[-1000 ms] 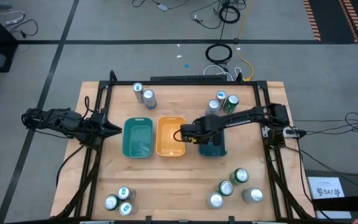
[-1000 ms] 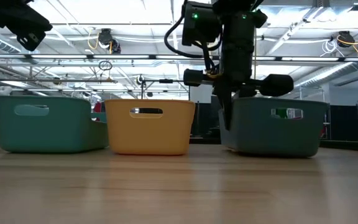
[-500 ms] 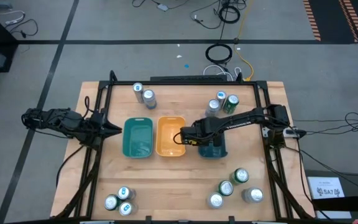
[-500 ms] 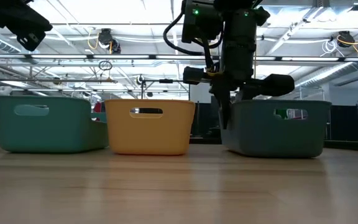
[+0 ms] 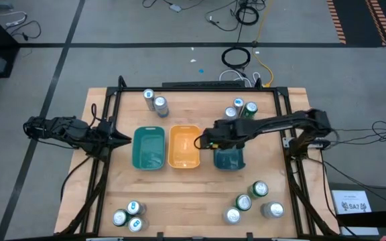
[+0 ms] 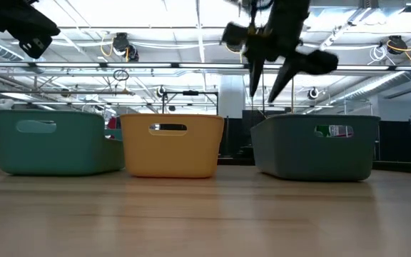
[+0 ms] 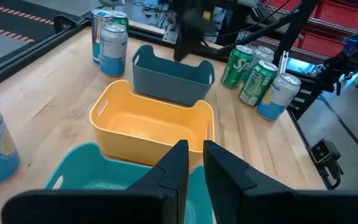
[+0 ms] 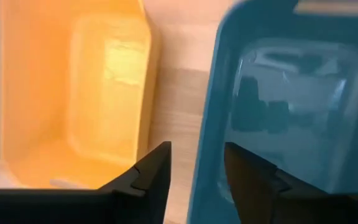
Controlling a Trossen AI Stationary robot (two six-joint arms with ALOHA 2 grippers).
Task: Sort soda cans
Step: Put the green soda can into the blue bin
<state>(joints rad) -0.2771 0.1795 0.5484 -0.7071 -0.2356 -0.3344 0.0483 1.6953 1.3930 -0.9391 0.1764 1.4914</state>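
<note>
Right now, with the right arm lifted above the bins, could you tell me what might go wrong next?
The right gripper hangs empty over the gap between the yellow bin and the dark bin; dropping straight down could clip a rim and shove a bin. Reaching back, the arm must pass tightly grouped cans, so it may knock one over. The left gripper waits beside the teal bin.

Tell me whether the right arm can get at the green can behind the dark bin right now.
Probably yes. The right gripper hangs empty above the gap between the yellow bin and dark bin; the green can stands in open table nearby, with only neighbouring cans close beside it.
</note>
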